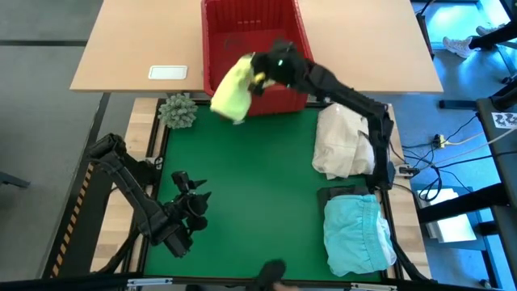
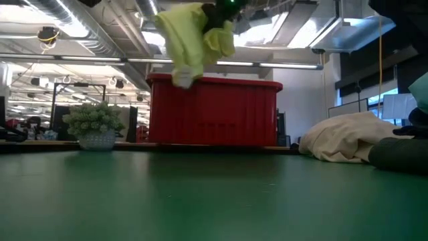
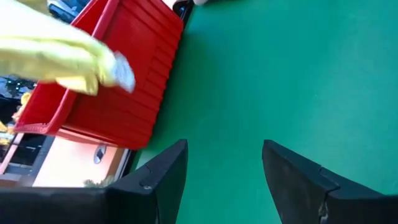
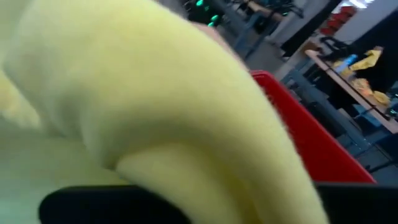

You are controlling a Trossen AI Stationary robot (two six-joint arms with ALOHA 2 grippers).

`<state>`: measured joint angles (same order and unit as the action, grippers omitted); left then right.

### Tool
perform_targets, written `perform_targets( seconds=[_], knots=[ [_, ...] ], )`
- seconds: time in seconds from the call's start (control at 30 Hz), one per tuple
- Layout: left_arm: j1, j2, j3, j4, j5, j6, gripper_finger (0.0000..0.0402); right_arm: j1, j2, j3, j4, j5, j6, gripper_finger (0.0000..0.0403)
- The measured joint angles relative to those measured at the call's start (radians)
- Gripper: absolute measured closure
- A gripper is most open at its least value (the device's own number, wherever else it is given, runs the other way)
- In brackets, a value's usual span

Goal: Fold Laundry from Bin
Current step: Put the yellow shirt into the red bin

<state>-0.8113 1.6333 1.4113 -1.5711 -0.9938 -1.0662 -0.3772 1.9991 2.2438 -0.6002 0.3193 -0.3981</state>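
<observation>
Your right gripper (image 1: 260, 78) has its jaws clamped on the yellow garment (image 1: 230, 90), which hangs in the air over the near rim of the red bin (image 1: 234, 32). Your left gripper (image 1: 194, 187) waits with jaws apart and empty, well above the green mat (image 1: 250, 186), well short of the bin.

Right gripper (image 1: 260, 78) holds yellow garment (image 1: 231, 90) over bin (image 1: 218, 32).

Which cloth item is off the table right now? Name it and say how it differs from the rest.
The bright yellow garment, hanging from the right gripper above the red bin. The cream-white bundle and turquoise garment lie on the green mat.
</observation>
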Motion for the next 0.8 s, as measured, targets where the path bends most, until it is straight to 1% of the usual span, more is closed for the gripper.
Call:
perform_targets(
  seconds=[0.17, 0.4, 0.47, 0.63, 0.8],
  knots=[
    [0.008, 0.000, 0.000, 0.000, 0.001, 0.004, 0.0202, -0.109, 0.000, 0.010, 0.093, -0.085, 0.023, 0.0362],
    [0.014, 0.000, 0.000, 0.016, -0.005, -0.004, 0.0202, -0.220, 0.000, 0.012, 0.204, -0.146, 0.037, 0.0362],
    [0.022, 0.000, 0.000, 0.022, -0.007, -0.005, 0.0202, -0.248, 0.000, 0.012, 0.233, -0.148, 0.038, 0.0362],
    [0.049, 0.000, 0.000, 0.032, -0.007, -0.005, 0.0202, -0.319, 0.019, 0.012, 0.262, -0.160, 0.035, 0.0362],
    [0.079, 0.000, 0.000, 0.044, -0.022, -0.004, 0.0202, -0.379, 0.046, 0.012, 0.264, -0.202, 0.035, 0.0362]
  ],
)
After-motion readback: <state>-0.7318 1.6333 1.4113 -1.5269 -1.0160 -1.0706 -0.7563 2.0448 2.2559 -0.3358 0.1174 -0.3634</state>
